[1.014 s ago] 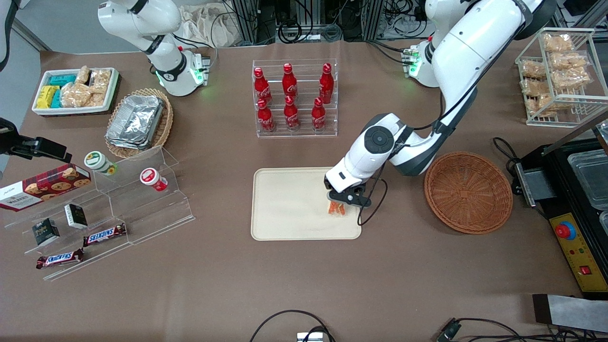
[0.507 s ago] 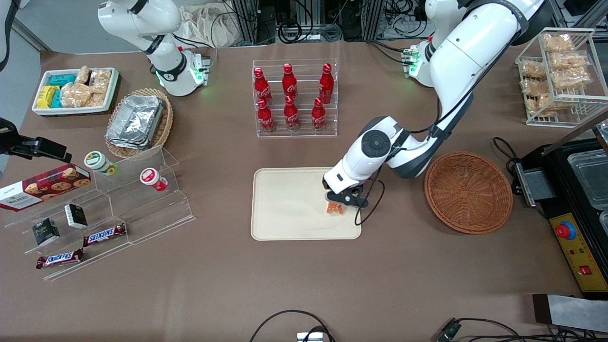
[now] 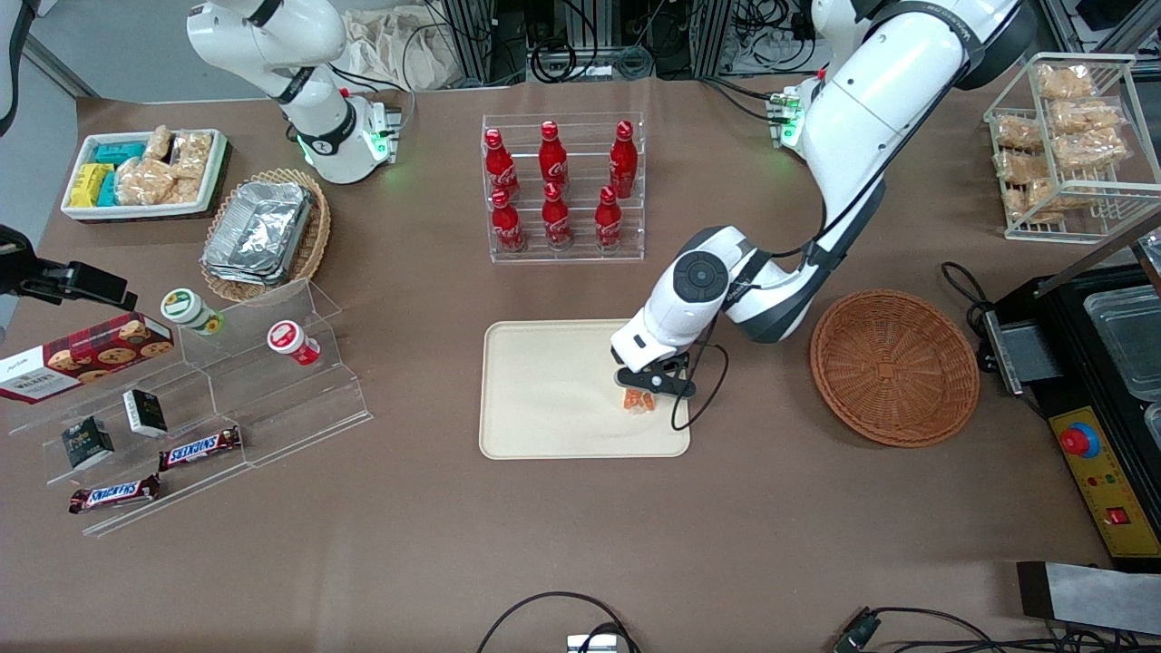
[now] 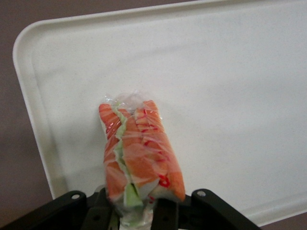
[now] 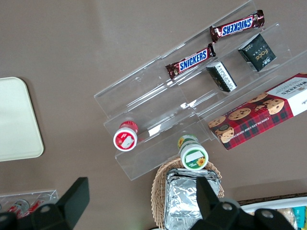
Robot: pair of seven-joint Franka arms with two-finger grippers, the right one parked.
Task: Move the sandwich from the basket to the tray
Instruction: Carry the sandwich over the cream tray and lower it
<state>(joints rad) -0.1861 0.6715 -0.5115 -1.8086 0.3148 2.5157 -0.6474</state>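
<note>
Front view: the gripper [image 3: 642,392] hangs over the tray [image 3: 544,399] near the edge closest to the basket [image 3: 893,365], clamping the sandwich [image 3: 639,400]; bare tray surface lies toward the parked arm's end. Left wrist view: fingers [image 4: 103,213] pinch the sandwich [image 4: 139,155] above the tray [image 4: 230,86], near its rounded corner.

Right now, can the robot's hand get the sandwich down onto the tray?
Probably yes. The hand is shut on the sandwich right above the tray, with only bare tray surface beneath it.

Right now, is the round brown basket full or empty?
Empty. The basket shows only bare wicker inside. The sandwich is over the tray, pinched in the gripper with its jaws closed on it.
</note>
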